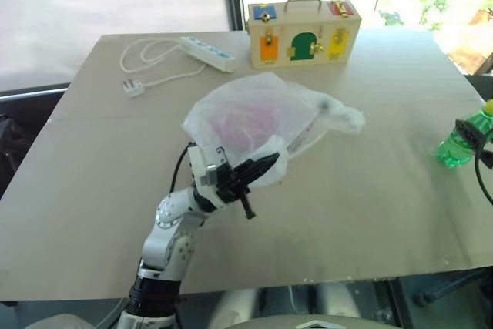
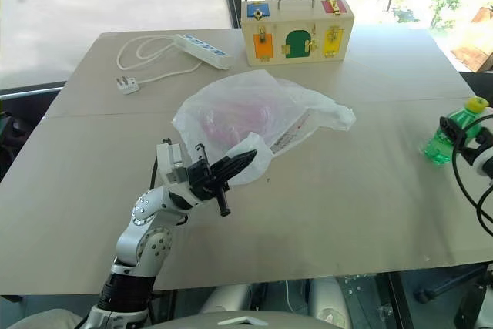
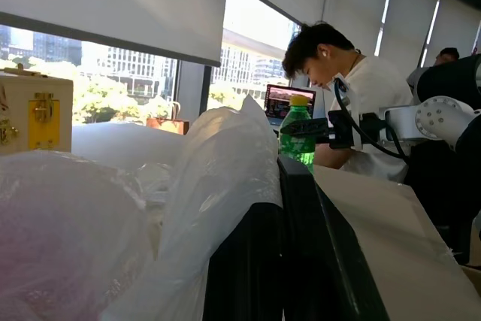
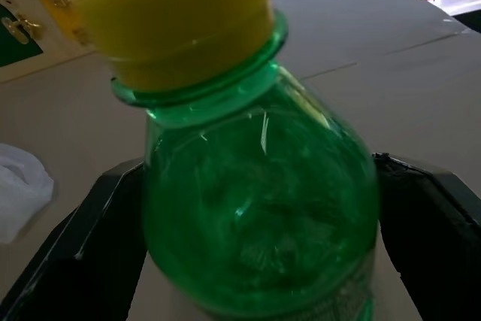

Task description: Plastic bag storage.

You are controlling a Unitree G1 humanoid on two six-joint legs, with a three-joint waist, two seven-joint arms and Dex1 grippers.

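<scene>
Left tool point(image 2: 231, 167) pinches near edge of plastic bag point(image 2: 254, 113), fingers pressed together.

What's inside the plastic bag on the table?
Through the thin plastic bag a pink shape shows near the middle, with some red print toward one side. What the pink thing is cannot be told; the crinkled plastic blurs it and hides anything beneath.

We see the plastic bag point(image 1: 262, 117) as thin, crinkly, translucent film with a soft sheen. The worktop point(image 1: 370, 190) looks matt and smooth, like pale board. The green bottle point(image 4: 263, 223) is glossy clear plastic. The toy box point(image 1: 304, 34) appears wooden, with shiny metal latches.
</scene>
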